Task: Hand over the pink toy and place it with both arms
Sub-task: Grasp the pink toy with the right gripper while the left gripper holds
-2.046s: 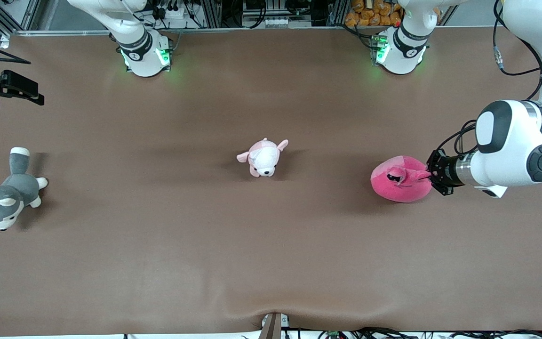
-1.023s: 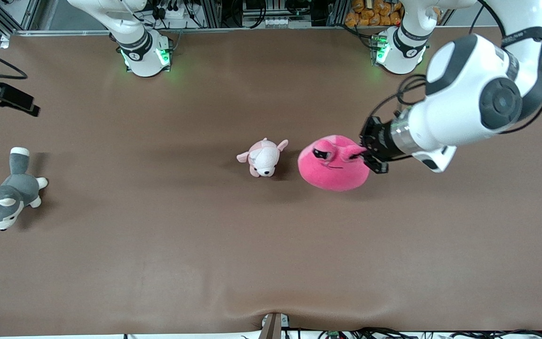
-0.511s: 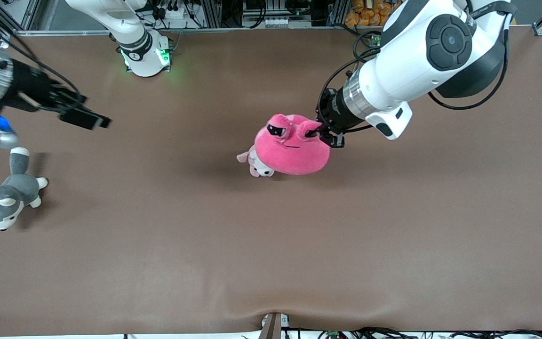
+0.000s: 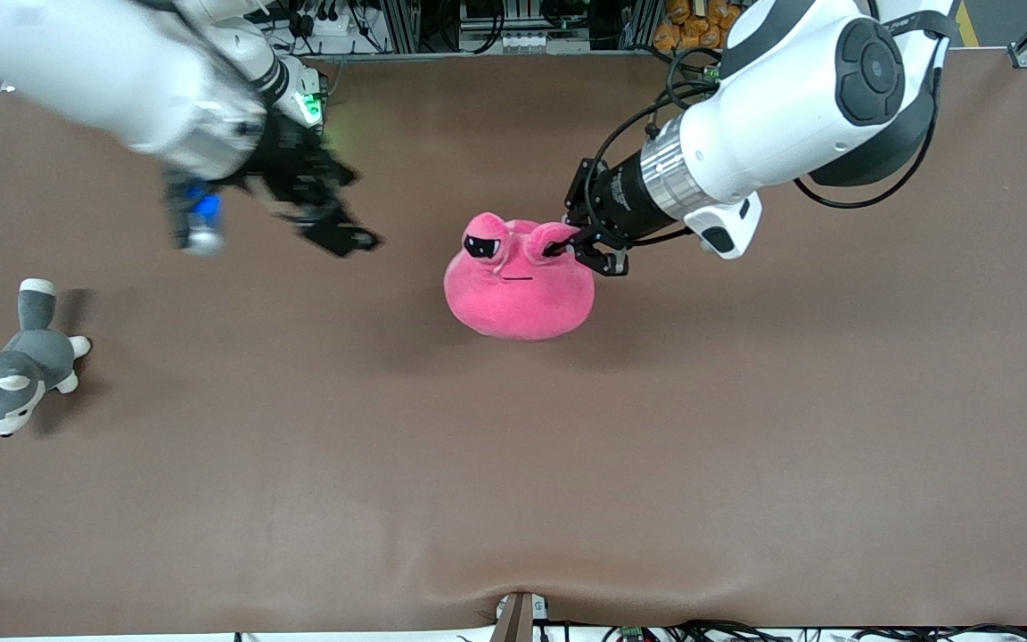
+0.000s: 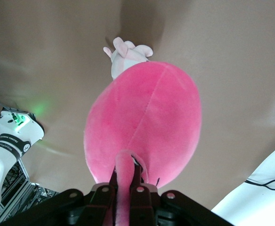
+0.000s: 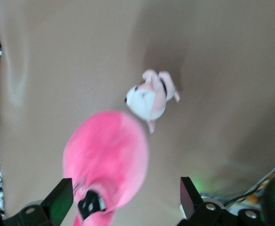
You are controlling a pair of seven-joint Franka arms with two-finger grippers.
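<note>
The pink toy (image 4: 516,287) is showing as a round, blob-shaped hot-pink plush with two black droopy eyes, a thin straight mouth line and small stubby eye stalks on top. It is hanging in the air over the middle of the table (image 4: 710,446), directly above the pale pink-and-white puppy plush (image 5: 125,57), which is lying on the cloth under it and is hidden by it in the front view. In the left wrist view a seam is running down the toy's rounded back.

The table is wearing a plain brown cloth that is puckering slightly at the edge nearest the front camera. A grey-and-white husky plush (image 4: 12,370) is lying on its side at the right arm's end of the table. Metal framing, cables and a heap of orange items are crowding the space along the robots' side.

The left arm is reaching in from its base with its wrist angled down, and the left gripper (image 4: 567,247) is pinching one eye stalk of the toy between closed fingers (image 5: 136,181). The right arm is stretching out over the table toward the toy, its right gripper (image 4: 335,227) hanging with its fingers (image 6: 57,201) spread wide and gripping nothing.
</note>
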